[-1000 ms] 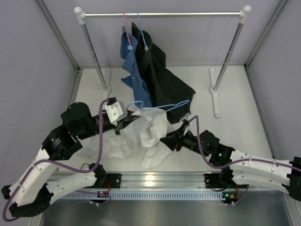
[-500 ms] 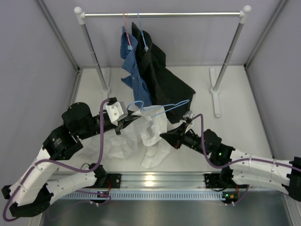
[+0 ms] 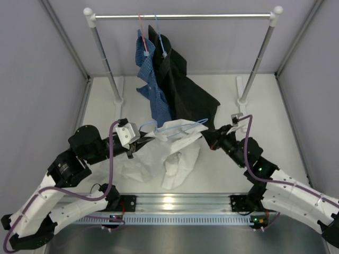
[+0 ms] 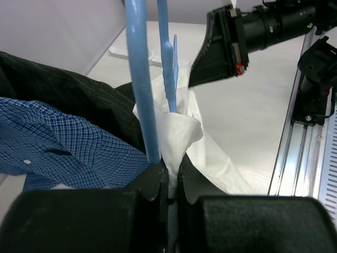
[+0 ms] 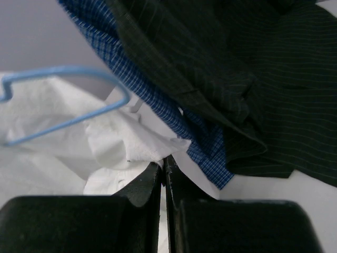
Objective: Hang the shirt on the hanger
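Observation:
The white shirt (image 3: 159, 156) lies crumpled on the table between the arms, its top edge drawn up along the hanger (image 3: 180, 125), a thin light-blue wire one held level just above it. My left gripper (image 3: 142, 138) is shut on a fold of the shirt (image 4: 179, 132), and the hanger's wire (image 4: 142, 79) ends right against its left finger. My right gripper (image 3: 207, 138) is at the shirt's right edge, near the hanger's far end. Its jaws are shut, with the white fabric's edge (image 5: 131, 150) pinched at their tips (image 5: 164, 164). The hanger's hook (image 5: 63, 71) shows above the cloth.
A clothes rack (image 3: 180, 16) stands at the back. A blue checked shirt (image 3: 153, 95) and a black shirt (image 3: 183, 90) hang from it, reaching down to the table just behind the hanger. The rack's feet (image 3: 243, 106) flank them. A metal rail (image 3: 175, 203) runs along the near edge.
My right gripper moved up and to the right, from the shirt's front to its right edge, and shut there. The shirt is pulled out wider to the right. The left gripper kept its hold.

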Controlling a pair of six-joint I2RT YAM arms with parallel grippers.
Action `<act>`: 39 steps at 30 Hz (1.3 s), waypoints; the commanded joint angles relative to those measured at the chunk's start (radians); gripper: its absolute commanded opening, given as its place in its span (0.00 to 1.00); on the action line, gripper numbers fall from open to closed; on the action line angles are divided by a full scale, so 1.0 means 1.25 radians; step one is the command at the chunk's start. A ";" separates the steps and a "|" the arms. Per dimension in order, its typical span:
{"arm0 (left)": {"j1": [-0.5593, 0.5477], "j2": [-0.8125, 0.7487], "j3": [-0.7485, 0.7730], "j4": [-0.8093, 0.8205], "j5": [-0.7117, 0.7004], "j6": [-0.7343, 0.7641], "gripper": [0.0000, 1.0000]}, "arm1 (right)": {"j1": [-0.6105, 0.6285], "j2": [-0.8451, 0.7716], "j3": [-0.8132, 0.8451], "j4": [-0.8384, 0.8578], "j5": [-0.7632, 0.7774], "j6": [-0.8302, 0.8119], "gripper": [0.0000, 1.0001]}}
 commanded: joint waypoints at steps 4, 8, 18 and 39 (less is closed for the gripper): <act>0.002 -0.071 -0.051 0.057 0.005 -0.046 0.00 | -0.163 -0.007 0.108 -0.128 -0.116 0.032 0.00; 0.002 -0.106 -0.086 0.041 0.018 -0.059 0.00 | -0.211 0.012 0.181 -0.171 -0.159 0.008 0.00; 0.002 -0.068 -0.131 -0.029 -0.120 -0.060 0.00 | -0.219 0.028 0.264 -0.218 -0.220 -0.050 0.00; 0.002 -0.062 -0.078 -0.053 -0.313 -0.061 0.00 | -0.215 0.039 0.328 -0.373 -0.337 -0.077 0.00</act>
